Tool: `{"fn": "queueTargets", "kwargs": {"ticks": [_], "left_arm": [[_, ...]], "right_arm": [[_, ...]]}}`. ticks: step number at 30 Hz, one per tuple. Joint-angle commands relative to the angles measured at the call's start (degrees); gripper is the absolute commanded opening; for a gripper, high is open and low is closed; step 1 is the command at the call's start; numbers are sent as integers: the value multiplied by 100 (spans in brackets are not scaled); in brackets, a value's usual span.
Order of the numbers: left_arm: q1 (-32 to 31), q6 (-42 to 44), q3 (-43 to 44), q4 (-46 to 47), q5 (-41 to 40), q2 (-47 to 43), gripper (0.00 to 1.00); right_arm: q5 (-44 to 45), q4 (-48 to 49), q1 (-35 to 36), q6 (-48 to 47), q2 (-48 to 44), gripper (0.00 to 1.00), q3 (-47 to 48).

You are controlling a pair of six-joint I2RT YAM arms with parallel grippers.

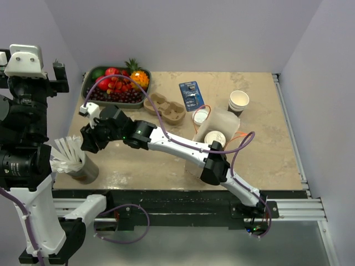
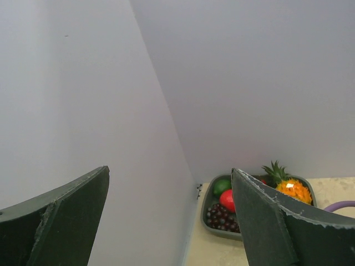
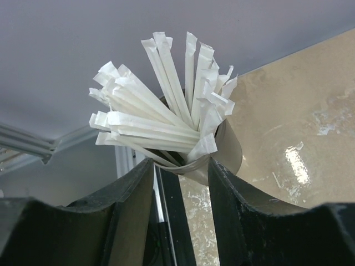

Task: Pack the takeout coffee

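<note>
- Right end effector point(image 3: 178, 166): fingers narrowly parted, nothing held, close against the straw holder point(image 3: 224, 147); contact cannot be confirmed.
- Right arm: stretched low across the counter point(image 1: 266, 149) to its front-left corner.
- Takeout coffee point(image 1: 215, 138): right of centre, inside a white bag point(image 1: 230, 124), just behind the right forearm.
- Left end effector point(image 2: 171, 172): wide apart, empty, raised, facing the wall and the fruit tray point(image 2: 213, 227).

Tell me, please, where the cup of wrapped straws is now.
Top view: the cup of straws stands near-left on the table, just ahead of the right gripper.
</note>
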Motion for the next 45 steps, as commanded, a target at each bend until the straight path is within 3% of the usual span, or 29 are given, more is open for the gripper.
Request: {"fn": "queueTargets", "kwargs": {"ticks": [1, 17, 26, 37, 38, 41, 44, 45], "left_arm": [[62, -218, -112, -62, 283, -39, 95], [326, -315, -385, -141, 512, -153, 94], [326, -332, -472, -71, 608, -127, 94], [326, 9, -482, -411, 731, -101, 98], [326, 115, -446, -561, 766, -74, 99], [326, 747, -262, -1448, 898, 110, 98], [326, 1468, -515, -2240, 1047, 67, 90], [326, 1617, -717, -2389, 1065, 32, 88]], "right_arm": [[-186, 504, 31, 153, 95, 47, 304], [-116, 874, 22, 285, 412, 37, 313], [-107, 935, 14, 233, 412, 0, 305], [-423, 795, -170, 180, -175, 0, 269], [-476, 690, -223, 128, -342, 14, 261], [-801, 470, -417, -443, -1142, 43, 155], [-1256, 723, -697, -655, -2318, 51, -799], [-1284, 1029, -777, -681, -2687, 52, -1525]]}}
